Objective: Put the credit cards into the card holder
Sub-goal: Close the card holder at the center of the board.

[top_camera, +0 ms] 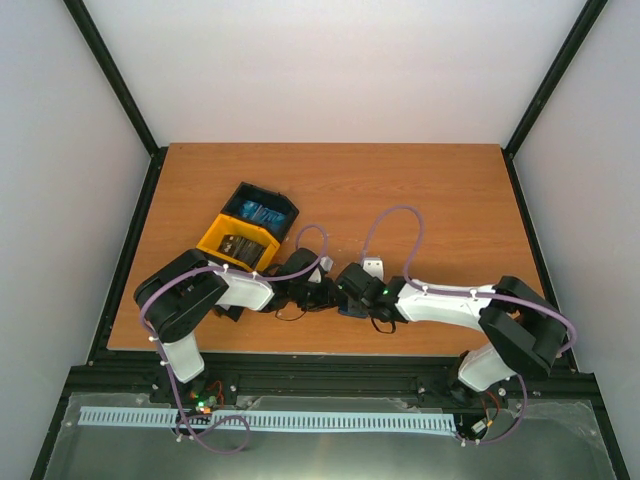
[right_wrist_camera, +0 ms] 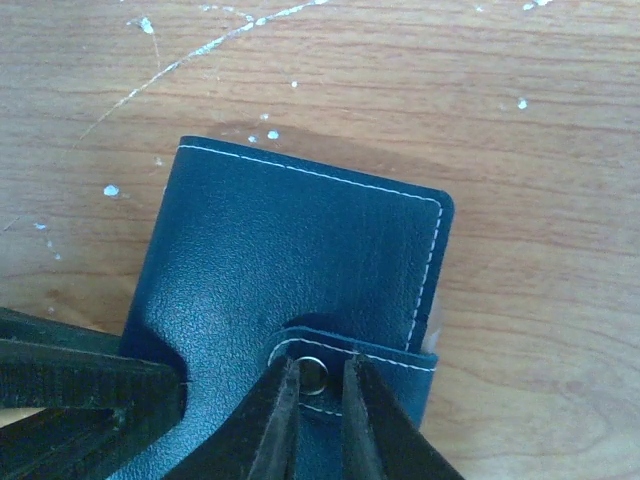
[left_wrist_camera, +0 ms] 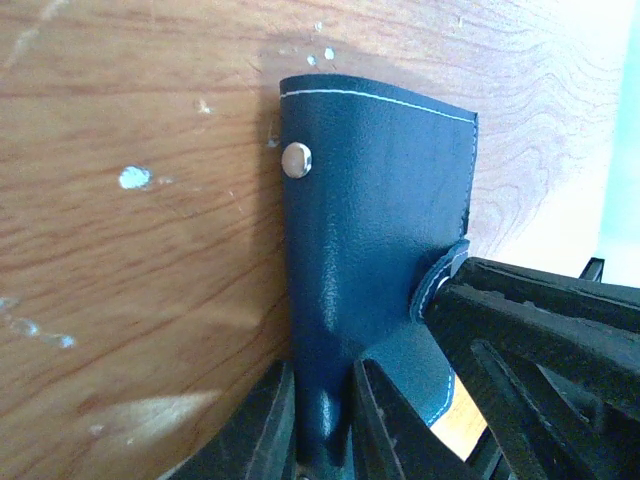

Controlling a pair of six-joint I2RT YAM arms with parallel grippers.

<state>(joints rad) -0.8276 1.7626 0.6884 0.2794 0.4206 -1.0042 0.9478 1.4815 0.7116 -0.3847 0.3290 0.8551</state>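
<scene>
I am working on one card holder, a dark navy wallet with pale stitching, which is filling the middle of my right wrist view and lying against the wooden table. In the top view it is sitting low and centre, mostly hidden where my two wrists are meeting. I am counting one metal stud on its cover in the left wrist view, and one strap tab with one metal ring in the right wrist view.

My left claw is clenching the card holder at the bottom of its own frame, one finger on each side of the leather. My right claw is reaching the tab from the bottom edge, with its tips standing narrowly apart on either side of the ring. I cannot tell whether they are pinching it.

Farther out, at the upper left of the table, one bin tray is sitting at an angle. Two of its compartments are showing. The black one is holding blue credit cards and the yellow one is holding dark credit cards. The cards are too small to count.
</scene>
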